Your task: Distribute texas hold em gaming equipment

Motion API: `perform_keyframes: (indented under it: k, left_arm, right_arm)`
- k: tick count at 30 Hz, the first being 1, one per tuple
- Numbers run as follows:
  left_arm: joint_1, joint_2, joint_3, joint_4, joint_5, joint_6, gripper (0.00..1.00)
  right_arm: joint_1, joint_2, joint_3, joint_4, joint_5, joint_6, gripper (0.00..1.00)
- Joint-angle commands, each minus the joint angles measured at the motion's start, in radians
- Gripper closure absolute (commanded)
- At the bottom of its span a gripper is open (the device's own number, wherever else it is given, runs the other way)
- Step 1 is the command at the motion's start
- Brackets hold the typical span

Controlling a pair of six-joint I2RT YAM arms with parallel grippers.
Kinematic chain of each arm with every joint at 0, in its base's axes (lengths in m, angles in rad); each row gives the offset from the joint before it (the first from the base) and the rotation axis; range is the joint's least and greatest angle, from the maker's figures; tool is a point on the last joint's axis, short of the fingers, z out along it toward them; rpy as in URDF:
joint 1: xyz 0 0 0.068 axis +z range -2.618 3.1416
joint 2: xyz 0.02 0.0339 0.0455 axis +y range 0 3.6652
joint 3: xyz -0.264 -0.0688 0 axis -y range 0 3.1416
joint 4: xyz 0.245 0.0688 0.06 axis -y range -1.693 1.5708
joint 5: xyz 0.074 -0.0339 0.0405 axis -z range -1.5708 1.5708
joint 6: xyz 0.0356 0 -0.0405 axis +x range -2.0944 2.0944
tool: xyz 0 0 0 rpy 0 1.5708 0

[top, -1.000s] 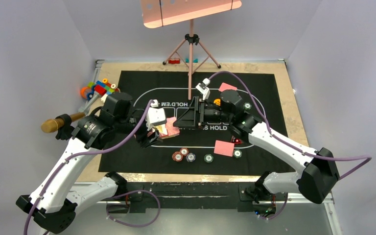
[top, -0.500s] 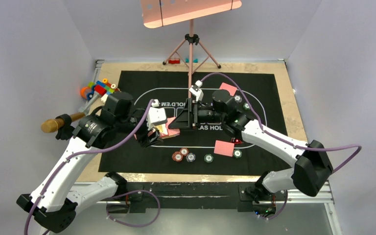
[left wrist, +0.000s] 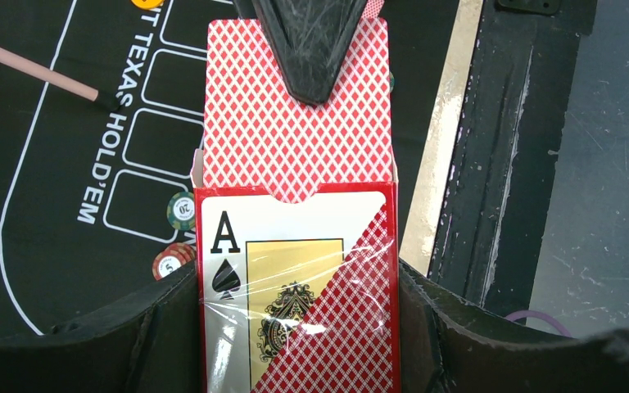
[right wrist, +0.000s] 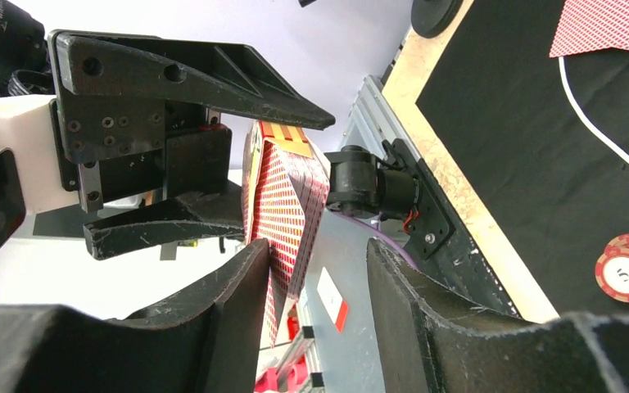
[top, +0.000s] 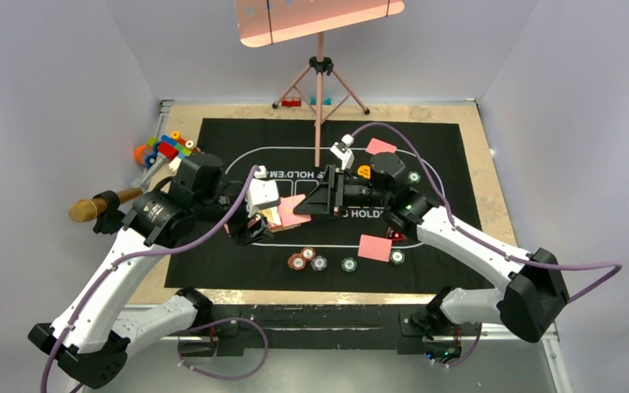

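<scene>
**Left gripper holds the card box; right gripper is at the card sticking out of it**

The left gripper (left wrist: 295, 327) grips the two long sides of a cellophane-wrapped card box (left wrist: 295, 278) showing an ace of spades, and holds it above the black mat (top: 213, 254). A red-backed playing card (left wrist: 295, 123) sticks out of the box's open end, beyond the left gripper's fingertips. The right gripper (right wrist: 318, 262) faces it head-on. Its jaws stand partly apart astride that card, with one finger (left wrist: 309, 49) lying on the card's back. Striped poker chips (top: 307, 259) lie on the mat just beyond the left gripper's tip, toward the arm bases. A loose card (top: 374, 247) lies flat near them, beneath the right arm.
</scene>
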Motion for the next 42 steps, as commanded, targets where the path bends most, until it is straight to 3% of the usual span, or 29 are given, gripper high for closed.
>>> perform_keyframes:
  k: [1,8,17,29,36,42]
  left_arm:
    - [-0.001,-0.012,0.047,0.059,0.037,-0.010,1.00]
    - [-0.001,-0.013,0.042,0.058,0.034,-0.007,1.00]
    - [0.000,-0.017,0.030,0.059,0.027,-0.004,1.00]
    - [-0.001,-0.017,0.034,0.055,0.022,0.000,1.00]
    - [0.000,-0.021,0.036,0.050,0.022,0.002,1.00]
    - [0.000,-0.022,0.045,0.044,0.021,0.008,1.00]
  right_arm:
    - [-0.013,-0.045,-0.022,0.013,-0.017,0.008,0.51]
    - [-0.022,-0.071,-0.017,0.014,-0.026,0.020,0.59]
    - [-0.075,-0.129,-0.011,-0.028,-0.043,0.020,0.98]
    - [-0.387,-0.146,0.039,-0.104,-0.125,-0.013,1.00]
    - [-0.622,0.108,0.130,-0.148,-0.033,-0.131,1.00]
    - [-0.713,0.517,0.489,-0.332,0.151,-0.310,1.00]
